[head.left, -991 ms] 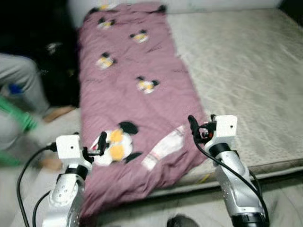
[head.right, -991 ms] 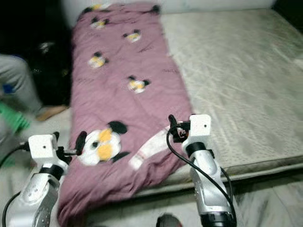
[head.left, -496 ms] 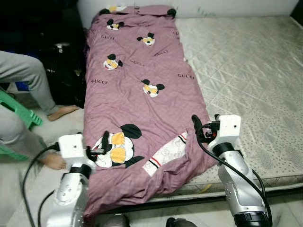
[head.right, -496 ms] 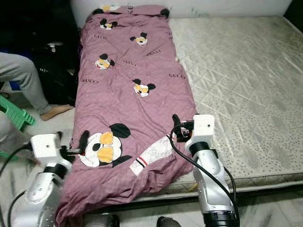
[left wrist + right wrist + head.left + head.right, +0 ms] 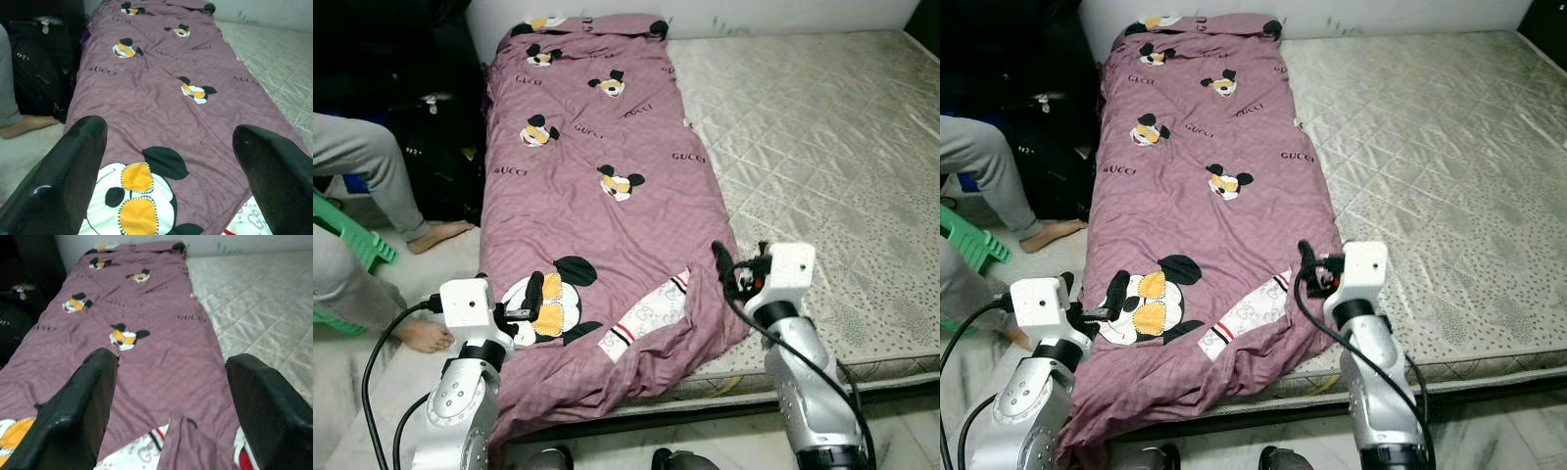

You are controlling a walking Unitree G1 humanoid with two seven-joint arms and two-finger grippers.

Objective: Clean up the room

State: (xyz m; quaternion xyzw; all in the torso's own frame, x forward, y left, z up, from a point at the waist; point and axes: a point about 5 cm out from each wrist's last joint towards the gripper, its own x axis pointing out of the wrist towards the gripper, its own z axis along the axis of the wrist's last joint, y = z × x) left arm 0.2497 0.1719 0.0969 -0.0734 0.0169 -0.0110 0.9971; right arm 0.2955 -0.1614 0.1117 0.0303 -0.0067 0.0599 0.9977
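Both tools poised at foot end of quilt, nothing gripped.

The purple quilt [image 5: 597, 196] is laid lengthwise along the left half of the mattress [image 5: 822, 147], long axis running away from the robot toward the headboard wall; its foot end is rumpled, with folds beside a white patterned patch on its top side. The left tool [image 5: 536, 299] is held over the quilt's near left corner, fingers spread apart, empty. The right tool [image 5: 724, 264] is held at the quilt's near right edge, fingers likewise apart. Each arm is judged nearest its own corner. A person's foot [image 5: 438, 233] is seen on the floor left of the quilt.
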